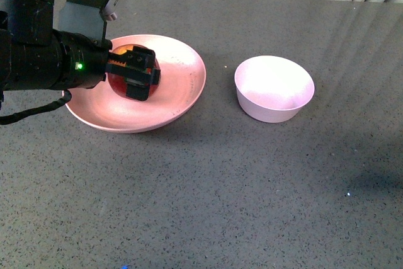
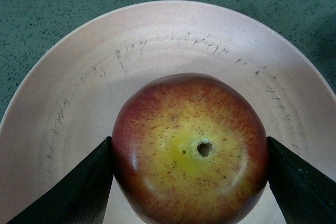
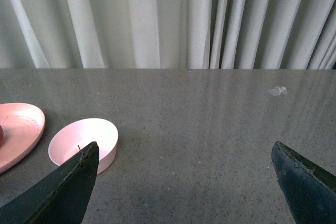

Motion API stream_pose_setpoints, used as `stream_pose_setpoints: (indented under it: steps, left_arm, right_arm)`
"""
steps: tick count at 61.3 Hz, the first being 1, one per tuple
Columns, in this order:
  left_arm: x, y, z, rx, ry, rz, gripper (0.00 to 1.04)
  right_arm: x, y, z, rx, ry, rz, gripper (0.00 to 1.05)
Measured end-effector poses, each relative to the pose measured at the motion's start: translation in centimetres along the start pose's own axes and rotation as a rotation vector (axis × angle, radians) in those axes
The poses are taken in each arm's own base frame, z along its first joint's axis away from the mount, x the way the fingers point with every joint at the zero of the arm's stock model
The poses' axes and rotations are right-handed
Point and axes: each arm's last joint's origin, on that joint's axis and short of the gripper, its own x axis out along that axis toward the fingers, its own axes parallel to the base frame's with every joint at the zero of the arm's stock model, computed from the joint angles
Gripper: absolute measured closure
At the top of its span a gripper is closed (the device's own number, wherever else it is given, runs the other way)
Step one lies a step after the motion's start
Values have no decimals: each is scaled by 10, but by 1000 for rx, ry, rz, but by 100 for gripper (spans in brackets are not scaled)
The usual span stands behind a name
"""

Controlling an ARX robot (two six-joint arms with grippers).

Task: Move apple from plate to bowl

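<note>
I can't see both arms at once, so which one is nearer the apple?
Left. The left arm has its jaws against both sides of the apple, on the plate. The right arm's jaws hang open over the table, to the right of the bowl.

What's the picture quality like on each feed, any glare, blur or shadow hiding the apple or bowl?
Left wrist view: apple sharp, evenly lit, no glare. Front view: clear, but the left gripper hides most of the apple; pale streaks of glare on the table beyond the bowl. Right wrist view: bowl clear, curtain reflected on the table, right gripper fingertips dark.
</note>
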Motion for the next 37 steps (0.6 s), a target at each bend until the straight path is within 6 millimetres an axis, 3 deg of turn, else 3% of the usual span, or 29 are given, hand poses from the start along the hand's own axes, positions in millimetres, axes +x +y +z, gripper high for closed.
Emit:
stream_pose_setpoints:
  steps: [13, 23, 37]
  left_arm:
    - [-20, -22, 30, 28, -71, -77, 31]
    - [-28, -56, 48, 60, -96, -164, 31]
    - [-29, -107, 55, 126, -105, -256, 31]
  right_arm:
    - [0, 0, 0, 0, 0, 0, 9]
    - [0, 0, 0, 0, 0, 0, 9]
    - [0, 0, 0, 0, 0, 0, 9]
